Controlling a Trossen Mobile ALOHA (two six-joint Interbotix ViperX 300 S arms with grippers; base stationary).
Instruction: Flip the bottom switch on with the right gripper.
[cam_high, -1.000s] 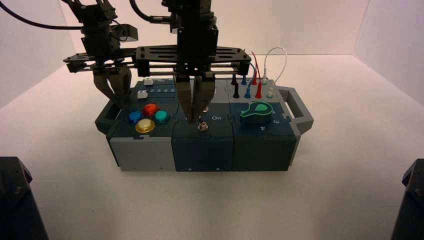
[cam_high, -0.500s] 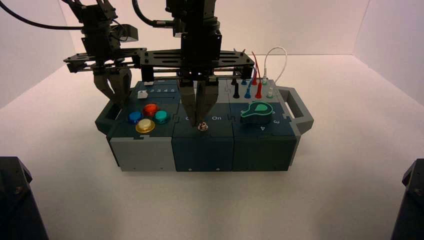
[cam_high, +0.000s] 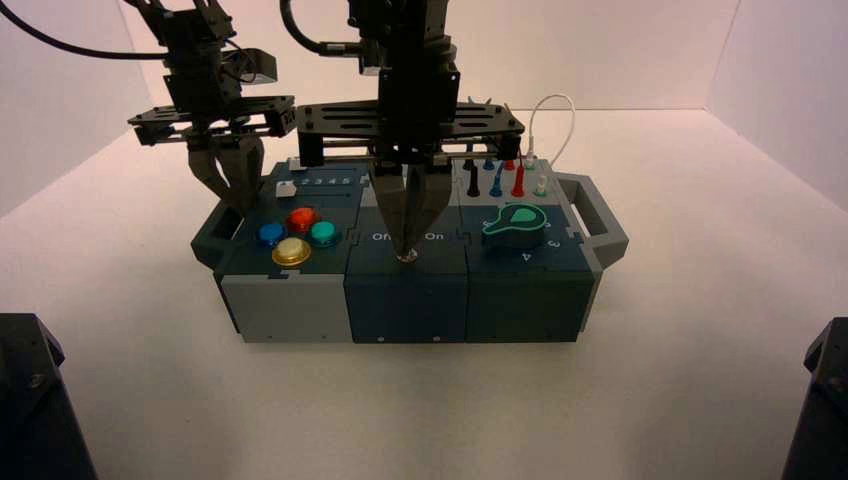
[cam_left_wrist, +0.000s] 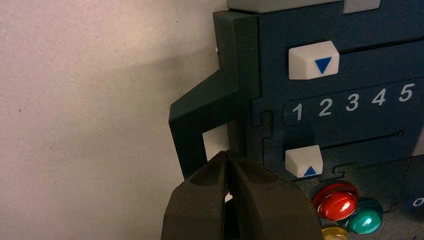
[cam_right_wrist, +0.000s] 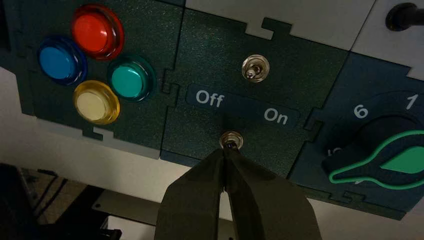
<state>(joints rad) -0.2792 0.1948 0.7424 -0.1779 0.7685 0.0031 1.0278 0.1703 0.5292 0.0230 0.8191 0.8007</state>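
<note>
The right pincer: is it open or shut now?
Shut: in the right wrist view, the right pincer has its tips together, at the bottom switch.

The buttons (cam_high: 298, 236) sit on the left of the box (cam_high: 407, 308), the sliders (cam_high: 285, 188) behind them. The switches (cam_right_wrist: 243, 104) are in the middle, the knob (cam_high: 514, 227) to their right, and the wires (cam_high: 508, 178) behind the knob.

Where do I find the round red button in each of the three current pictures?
High view: the red button sits left of centre, at the back of the four-button cluster.
Left wrist view: near the lower right corner.
Right wrist view: near the upper left corner.
Shared landmark: the teal button beside it, visible in all three views.
</note>
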